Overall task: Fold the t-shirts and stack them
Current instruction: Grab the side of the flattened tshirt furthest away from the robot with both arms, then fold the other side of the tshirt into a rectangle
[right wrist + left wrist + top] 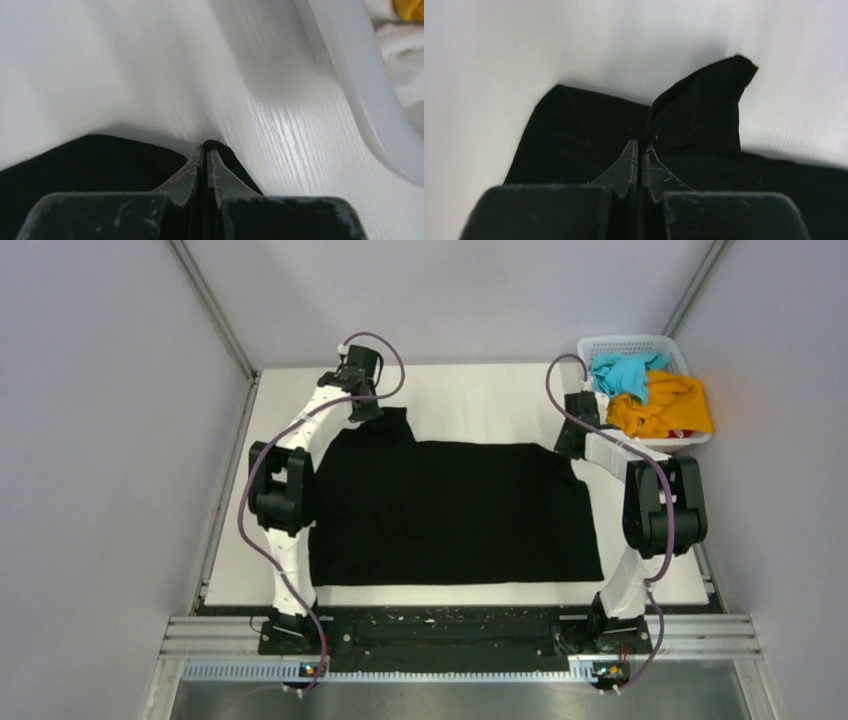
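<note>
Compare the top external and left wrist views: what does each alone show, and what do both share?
Only the top external view shows the whole black t-shirt spread out, the right gripper at its far corner, and the white basket holding the turquoise t-shirt and orange t-shirt. Only the left wrist view shows up close the left gripper's fingers shut on a raised black fold. Both show black fabric on the white table.
</note>
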Available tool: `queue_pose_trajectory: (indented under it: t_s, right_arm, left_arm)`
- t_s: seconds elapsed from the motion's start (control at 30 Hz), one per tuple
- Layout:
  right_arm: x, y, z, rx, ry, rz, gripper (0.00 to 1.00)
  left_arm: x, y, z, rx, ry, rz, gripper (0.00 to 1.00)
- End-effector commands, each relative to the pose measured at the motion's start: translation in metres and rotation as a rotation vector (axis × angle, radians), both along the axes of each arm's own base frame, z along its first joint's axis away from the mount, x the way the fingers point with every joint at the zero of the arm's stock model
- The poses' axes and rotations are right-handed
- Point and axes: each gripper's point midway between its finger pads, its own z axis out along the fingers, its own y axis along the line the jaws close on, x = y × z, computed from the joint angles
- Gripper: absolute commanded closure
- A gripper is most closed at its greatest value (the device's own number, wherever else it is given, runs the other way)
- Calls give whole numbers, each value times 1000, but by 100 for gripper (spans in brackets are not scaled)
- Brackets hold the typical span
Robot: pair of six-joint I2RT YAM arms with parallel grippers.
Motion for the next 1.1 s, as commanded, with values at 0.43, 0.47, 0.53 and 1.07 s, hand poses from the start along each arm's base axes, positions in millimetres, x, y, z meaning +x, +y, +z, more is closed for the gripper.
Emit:
queue_pose_trajectory:
  t_s: [0.43,0.47,0.53,1.07]
  right_arm:
    - [-83,6,46,37,-17,35,100]
    - [-86,5,46,31,-12,36,100]
    - [-92,1,47,14,1,30,100]
    - [-116,-23,62,-91,23,-32,100]
  left_arm:
    - [-143,19,32,-7,-40,86,100]
    - [-151,23,30,1,-35,94,100]
    - [-165,28,29,2,-28,106,100]
    - [-235,39,37,-37,15,139,100]
